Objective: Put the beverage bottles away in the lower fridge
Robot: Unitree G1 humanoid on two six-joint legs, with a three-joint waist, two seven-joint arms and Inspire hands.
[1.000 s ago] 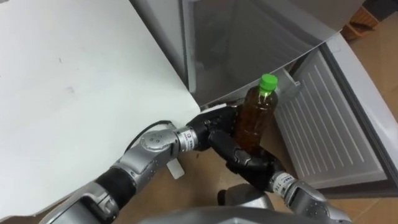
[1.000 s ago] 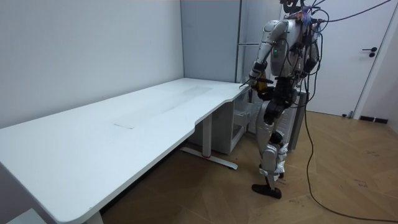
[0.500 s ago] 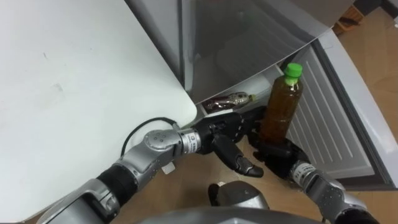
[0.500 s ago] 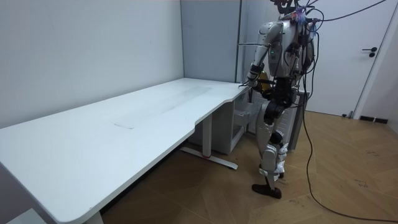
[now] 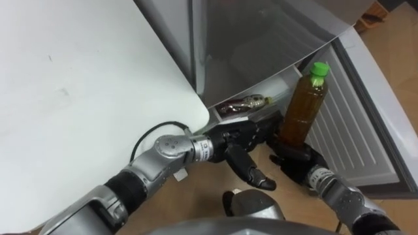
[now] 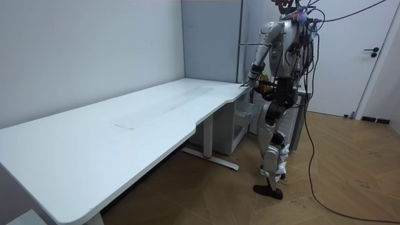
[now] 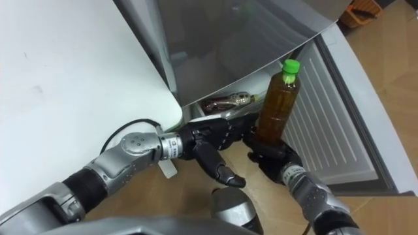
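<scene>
Bottle of clear plastic, slim and round, full of amber-brown drink and topped with a bright green screw cap, stands upright in the robot's right hand. That hand's dark fingers are curled round the bottle's base, and its arm comes up from the lower right. The bottle is held in the air just in front of the open lower fridge, not yet inside it.

The left hand, also dark, sits at the end of a silvery metal forearm. It reaches in from the lower left with its fingers stretched out loosely toward the bottle's lower part and its thumb hanging down. It grips nothing. Whether its fingertips touch the bottle cannot be told.

Inside the lower compartment a second bottle lies on its side. To the right, the fridge door stands swung open, showing a white inner lining with fine parallel ribs. Above the compartment is a smooth grey metal panel with a dull sheen.

To the left lies a table with a flat, matt white top and a rounded corner, close by the left hand's wrist.

In the room view the robot stands upright on a wooden floor laid in a herringbone pattern, at the far end of the long white table.
</scene>
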